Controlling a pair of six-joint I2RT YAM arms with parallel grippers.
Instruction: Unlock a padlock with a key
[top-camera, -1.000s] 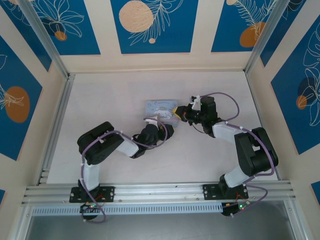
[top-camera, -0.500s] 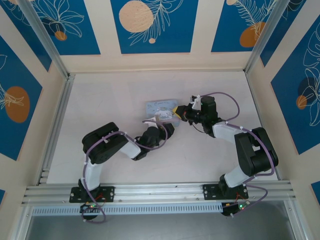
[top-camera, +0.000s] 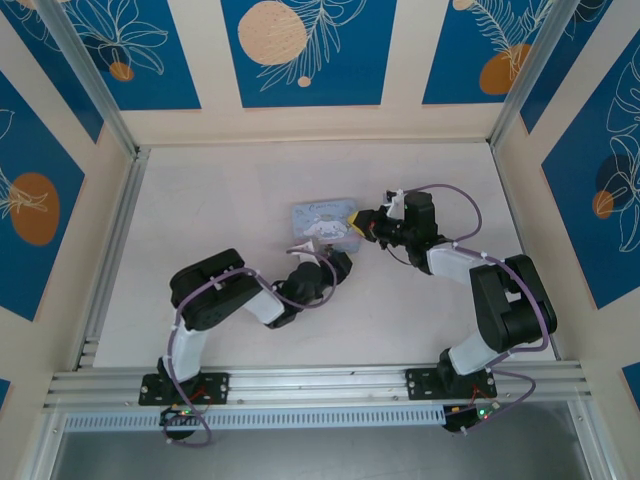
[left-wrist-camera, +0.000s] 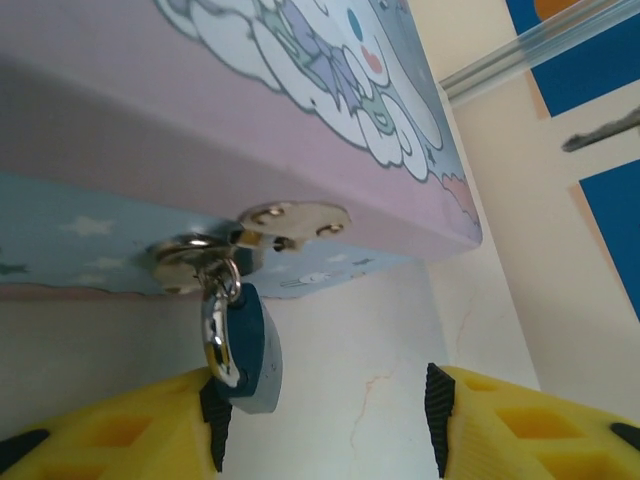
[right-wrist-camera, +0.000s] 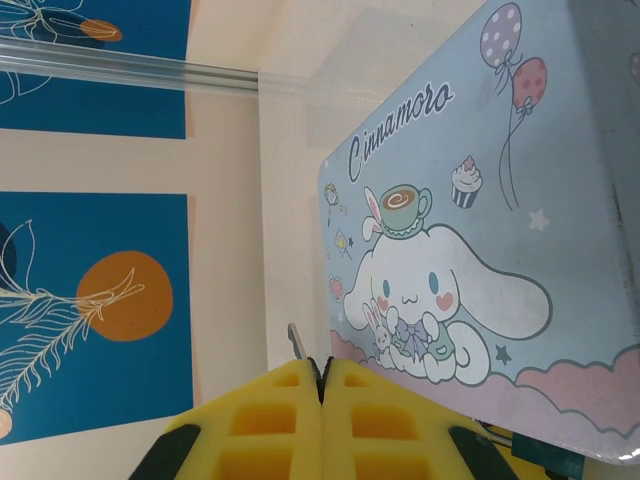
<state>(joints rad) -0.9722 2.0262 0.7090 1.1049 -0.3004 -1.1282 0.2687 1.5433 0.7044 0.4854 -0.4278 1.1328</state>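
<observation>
Padlock (left-wrist-camera: 250, 348) on latch (left-wrist-camera: 292, 222) of tin (left-wrist-camera: 130, 110)

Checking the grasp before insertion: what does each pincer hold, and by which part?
The right pincer is shut on the key, only its thin tip sticking out. The left pincer stands open around the padlock, gripping nothing.

Pale blue cartoon tin (top-camera: 322, 214) – printed lid up, pale table (top-camera: 220, 200), blue floral walls (top-camera: 345, 60)
</observation>
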